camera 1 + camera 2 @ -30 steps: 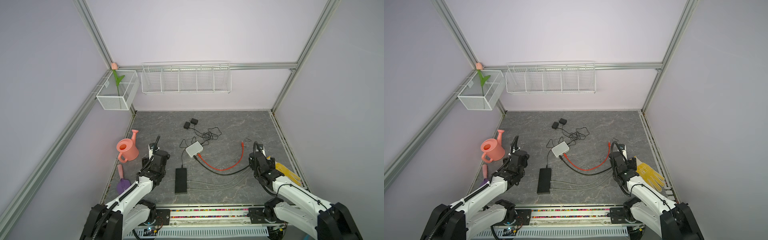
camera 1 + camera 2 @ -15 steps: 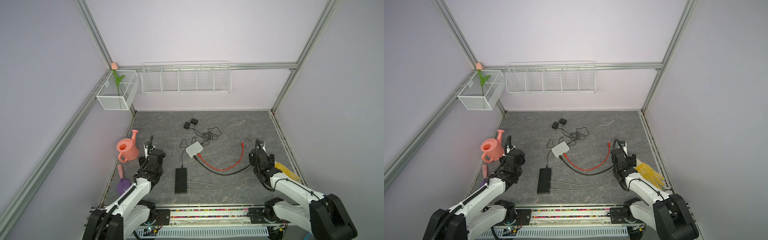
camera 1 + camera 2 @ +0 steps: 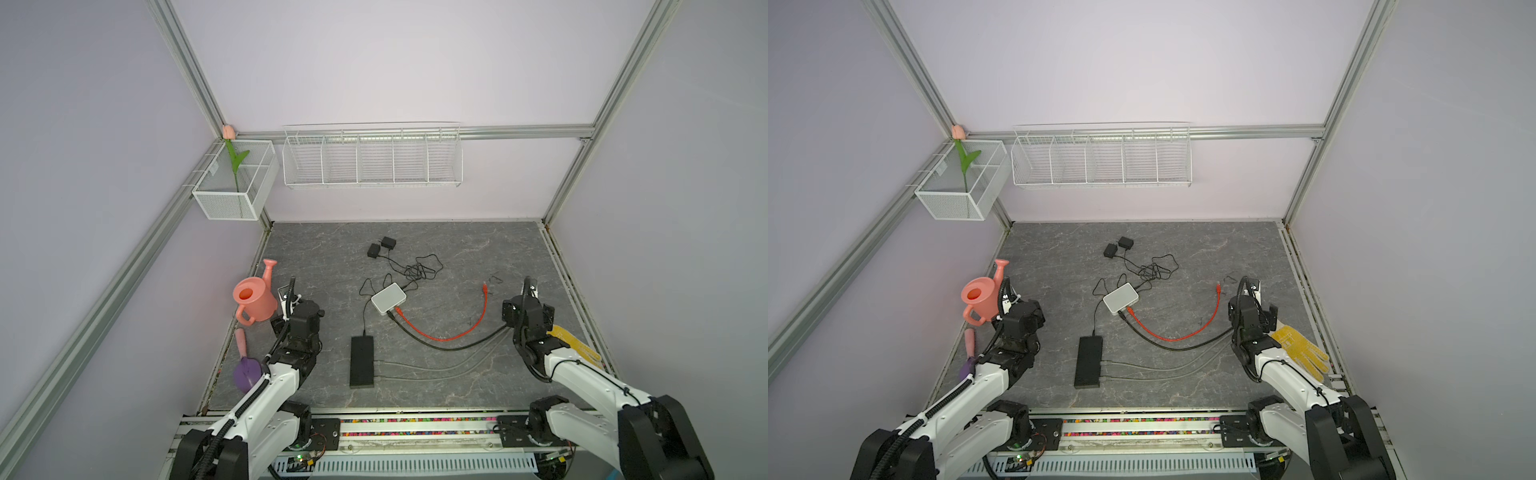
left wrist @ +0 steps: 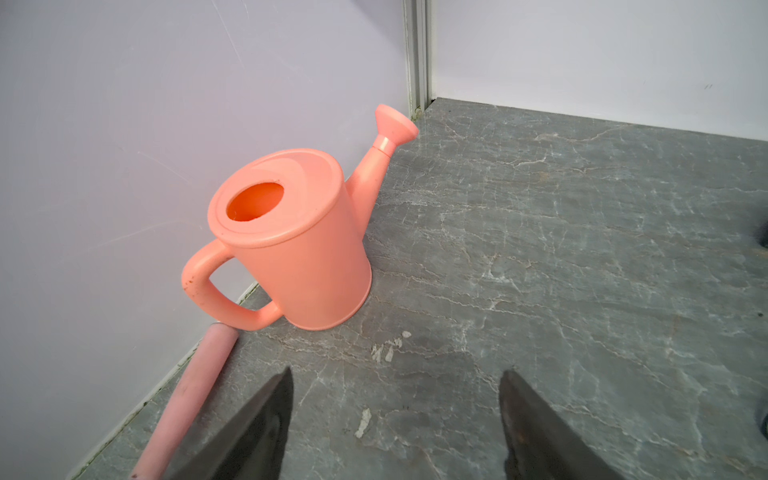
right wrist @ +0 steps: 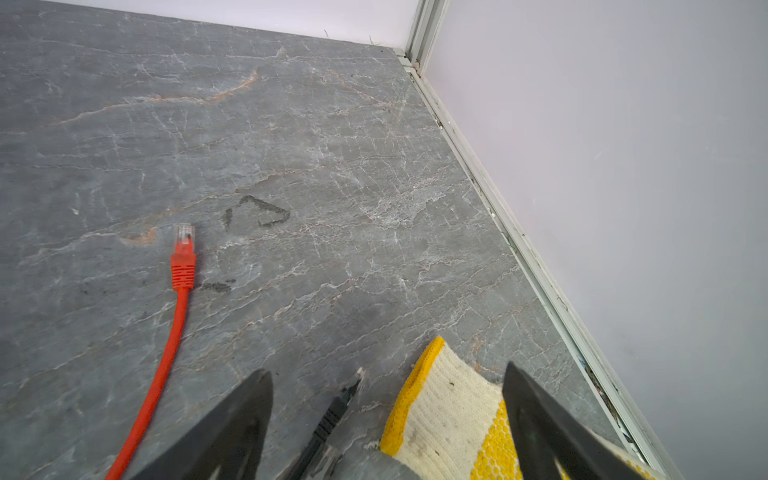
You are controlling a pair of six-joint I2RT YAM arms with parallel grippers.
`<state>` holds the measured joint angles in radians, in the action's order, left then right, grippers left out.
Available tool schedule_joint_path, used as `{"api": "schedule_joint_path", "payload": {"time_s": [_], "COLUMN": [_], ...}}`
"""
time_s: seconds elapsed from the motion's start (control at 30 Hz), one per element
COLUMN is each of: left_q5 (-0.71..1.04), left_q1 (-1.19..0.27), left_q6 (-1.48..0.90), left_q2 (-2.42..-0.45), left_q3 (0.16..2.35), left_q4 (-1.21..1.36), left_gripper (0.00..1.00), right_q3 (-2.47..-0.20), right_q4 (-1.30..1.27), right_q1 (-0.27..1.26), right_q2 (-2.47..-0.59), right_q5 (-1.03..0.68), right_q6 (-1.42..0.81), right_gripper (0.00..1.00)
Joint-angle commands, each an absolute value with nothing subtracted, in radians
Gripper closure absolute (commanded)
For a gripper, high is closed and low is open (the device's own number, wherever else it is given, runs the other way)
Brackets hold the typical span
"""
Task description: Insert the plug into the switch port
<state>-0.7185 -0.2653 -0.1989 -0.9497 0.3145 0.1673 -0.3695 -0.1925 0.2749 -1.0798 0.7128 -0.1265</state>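
Observation:
The white switch (image 3: 388, 298) (image 3: 1120, 298) lies mid-table with a red cable (image 3: 449, 334) and a black cable (image 3: 453, 347) plugged into its near side. The red cable's free plug (image 3: 484, 286) (image 3: 1217, 286) (image 5: 184, 237) lies loose on the table, left of my right gripper (image 3: 525, 311) (image 5: 387, 370). That gripper is open above the floor; the black cable's loose plug (image 5: 347, 388) lies between its fingers, untouched. My left gripper (image 3: 299, 311) (image 4: 397, 371) is open and empty beside the watering can, far from the switch.
A pink watering can (image 3: 253, 301) (image 4: 291, 241) and a purple trowel with a pink handle (image 3: 245, 361) sit by the left wall. A yellow glove (image 3: 1300, 347) (image 5: 449, 415) lies under my right gripper. A black box (image 3: 361, 361) with grey cables and two black adapters (image 3: 381, 247) are mid-table.
My left gripper has drawn a little left toward the watering can. The right gripper has shifted slightly toward the right wall. Both stay open; the cables have not moved.

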Motion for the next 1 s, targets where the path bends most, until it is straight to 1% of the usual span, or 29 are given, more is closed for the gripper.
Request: {"api": "schedule_joint_path", "payload": {"time_s": [0.0, 0.13, 0.27, 0.47, 0.73, 0.97], "left_q5": [-0.744, -0.728, -0.705, -0.698, -0.728, -0.69], "left_q1": [-0.252, -0.241, -0.236, -0.227, -0.218, -0.207], "left_q6": [-0.185, -0.183, -0.18, -0.167, -0.131, -0.119], "left_q2": [-0.944, -0.954, -0.956, -1.016, -1.107, -1.178], "left_q3": [0.29, 0.287, 0.255, 0.259, 0.245, 0.22], "left_q4": [0.243, 0.272, 0.375, 0.451, 0.634, 0.795], "left_gripper": [0.22, 0.22, 0.22, 0.22, 0.21, 0.21], "right_q3": [-0.356, -0.335, -0.312, -0.262, -0.253, -0.253], "right_q4": [-0.251, -0.33, -0.396, -0.56, -0.766, -0.969], "right_q1": [0.268, 0.264, 0.262, 0.261, 0.257, 0.238], "right_q2": [-1.091, -1.096, -1.091, -1.1, -1.213, -1.336], "right_q5": [0.71, 0.717, 0.716, 0.688, 0.653, 0.632], "right_q6": [-0.113, -0.08, -0.056, -0.007, 0.048, 0.083], "right_gripper": [0.11, 0.11, 0.11, 0.11, 0.11, 0.11]}}
